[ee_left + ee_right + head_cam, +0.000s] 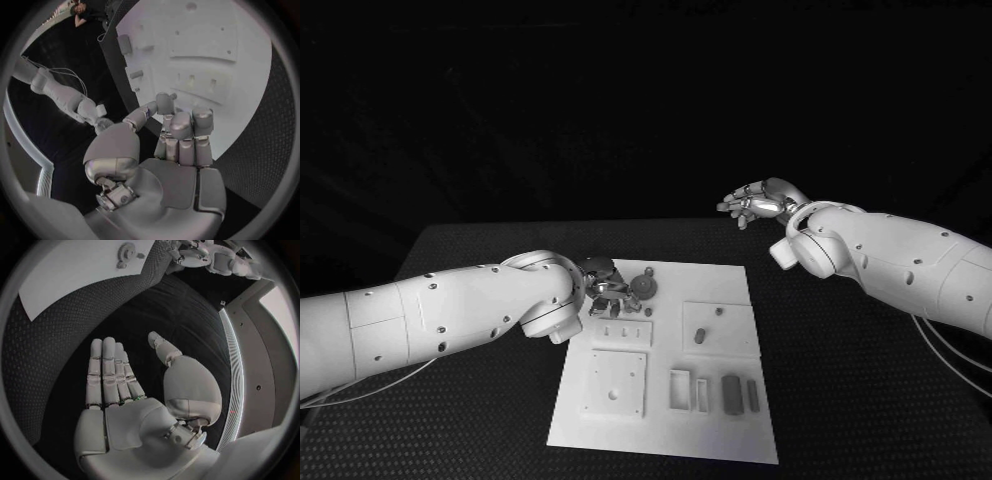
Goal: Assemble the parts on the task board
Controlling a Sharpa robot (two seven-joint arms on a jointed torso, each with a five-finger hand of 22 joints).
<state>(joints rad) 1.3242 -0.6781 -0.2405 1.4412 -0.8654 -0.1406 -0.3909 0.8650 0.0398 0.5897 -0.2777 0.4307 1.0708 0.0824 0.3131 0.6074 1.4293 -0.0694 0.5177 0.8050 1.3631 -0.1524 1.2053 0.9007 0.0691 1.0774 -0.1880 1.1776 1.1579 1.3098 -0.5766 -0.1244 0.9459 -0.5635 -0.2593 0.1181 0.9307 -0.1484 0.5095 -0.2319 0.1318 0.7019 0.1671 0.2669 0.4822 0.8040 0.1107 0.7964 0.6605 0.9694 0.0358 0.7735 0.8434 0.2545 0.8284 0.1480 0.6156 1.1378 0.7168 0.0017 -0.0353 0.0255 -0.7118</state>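
So the black table [848,350] took up most of the scene, with the white task board [733,420] lying flat in the middle of it, running from mid-table down toward the robot. The left arm [430,315] came in low across the table and ended right at the board's far left corner, while the right arm [906,255] was held up well off to the right of the board, over bare table. The left hand [603,285] sat over that far corner with its fingers curled in close together; from the wrist camera the fingertips [167,102] were bunched near a small piece, but I honestly couldn't tell if it was actually pinching anything or just touching. The right hand [759,203] was well clear of the board, fingers [106,370] stretched out straight and side by side, thumb apart, palm bare, so relaxed and holding nothing. On the board itself there was a round gear-like part [645,284] right beside the left hand at the far edge, a small dark part [700,336] around the middle, and two longer dark parts [728,394] lying side by side nearer the robot, next to two small white open frames.
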